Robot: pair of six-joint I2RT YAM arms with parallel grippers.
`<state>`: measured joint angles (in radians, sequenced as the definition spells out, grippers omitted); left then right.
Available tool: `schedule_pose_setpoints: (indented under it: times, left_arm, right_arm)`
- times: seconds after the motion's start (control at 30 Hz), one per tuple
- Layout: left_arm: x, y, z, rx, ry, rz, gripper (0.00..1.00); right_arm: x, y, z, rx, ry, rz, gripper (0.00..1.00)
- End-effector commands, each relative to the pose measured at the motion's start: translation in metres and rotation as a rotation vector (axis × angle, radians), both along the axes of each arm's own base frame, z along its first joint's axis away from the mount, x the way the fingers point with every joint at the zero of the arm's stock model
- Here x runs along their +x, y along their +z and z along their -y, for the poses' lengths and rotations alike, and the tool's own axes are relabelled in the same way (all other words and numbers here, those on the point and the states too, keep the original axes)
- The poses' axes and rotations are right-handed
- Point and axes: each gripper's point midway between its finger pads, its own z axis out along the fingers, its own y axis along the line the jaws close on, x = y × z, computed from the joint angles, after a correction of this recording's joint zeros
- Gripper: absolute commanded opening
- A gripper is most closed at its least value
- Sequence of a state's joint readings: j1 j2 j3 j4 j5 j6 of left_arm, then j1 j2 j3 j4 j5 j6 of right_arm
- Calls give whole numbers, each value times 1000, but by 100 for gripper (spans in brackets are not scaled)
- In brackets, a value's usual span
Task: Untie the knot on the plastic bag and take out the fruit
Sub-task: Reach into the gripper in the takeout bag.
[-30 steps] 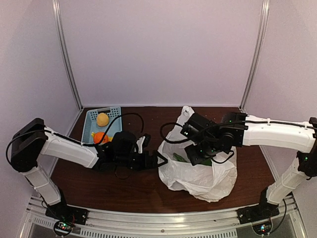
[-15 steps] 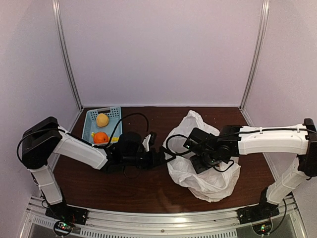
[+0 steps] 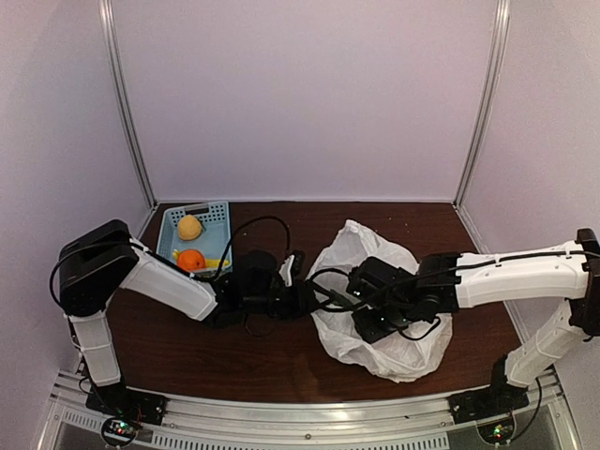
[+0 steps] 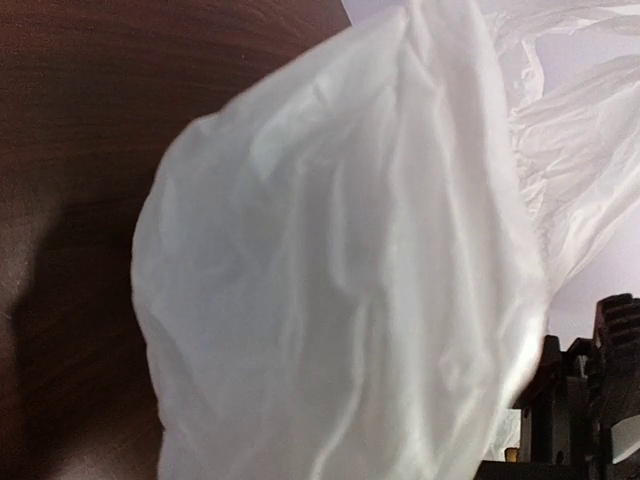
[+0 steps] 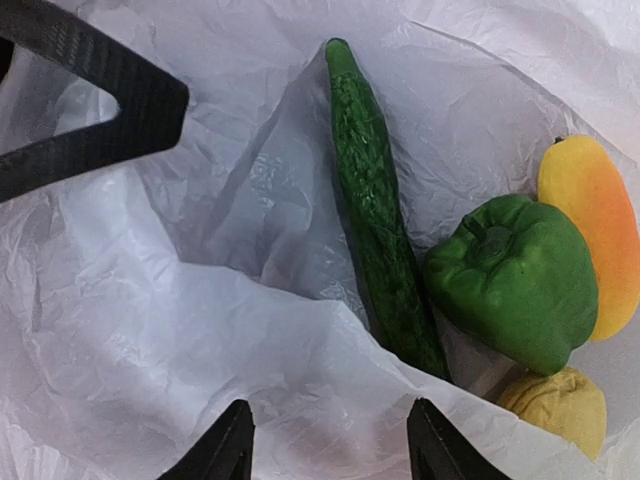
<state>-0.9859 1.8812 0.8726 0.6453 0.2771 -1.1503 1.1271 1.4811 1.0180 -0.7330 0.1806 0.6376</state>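
The white plastic bag (image 3: 389,342) lies right of the table's middle with its mouth open; no knot shows. In the right wrist view the fruit lies inside it: a long green cucumber (image 5: 375,220), a green pepper (image 5: 515,280), a yellow-orange mango (image 5: 595,235) and a yellow piece (image 5: 560,405). My right gripper (image 5: 332,445) hovers open over the bag's film, just short of the cucumber, and sits above the bag's middle (image 3: 370,317). My left gripper (image 3: 314,298) is at the bag's left edge. White film (image 4: 340,260) fills its wrist view and hides the jaws.
A blue basket (image 3: 214,214) at the back left holds a yellow fruit (image 3: 190,227) and an orange one (image 3: 191,260). A black textured bar (image 5: 90,100), part of the other arm, crosses the right wrist view's top left. Grey walls enclose the brown table (image 3: 272,361).
The left arm has reached right to the bag's left edge. The right gripper has moved down and nearer over the bag, and the bag's raised top has sunk and spread.
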Motion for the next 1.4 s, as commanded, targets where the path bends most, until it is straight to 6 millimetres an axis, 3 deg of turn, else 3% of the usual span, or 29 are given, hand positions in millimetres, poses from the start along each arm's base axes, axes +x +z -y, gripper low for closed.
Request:
schedule_pose_setpoints:
  times: [0.0, 0.07, 0.1, 0.27, 0.57, 0.87, 1.2, 1.27, 1.37]
  left_arm:
    - [-7, 4, 11, -22, -44, 35, 25]
    - [-10, -1, 11, 1, -54, 43, 5]
    - [-13, -4, 11, 15, -60, 53, 0]
    - [-24, -16, 9, 72, -98, 123, 0]
    - [-30, -29, 5, 154, -118, 163, 0]
    - [-29, -31, 2, 182, -120, 172, 0]
    - [-29, -29, -1, 202, -125, 188, 0]
    - [-29, -28, -1, 204, -124, 191, 0]
    - [-29, -26, -1, 204, -121, 194, 0]
  right_arm:
    - [8, 27, 4, 39, -50, 66, 55]
    - [14, 37, 7, 27, -66, 97, 58]
    - [16, 41, 9, 18, -72, 110, 60]
    - [32, 51, 20, -22, -110, 148, 65]
    - [67, 35, 41, -117, -155, 168, 65]
    - [85, -1, 61, -182, -190, 144, 67]
    - [92, -44, 71, -205, -210, 93, 71]
    - [92, -50, 75, -218, -219, 89, 70]
    - [94, -57, 82, -228, -234, 86, 61]
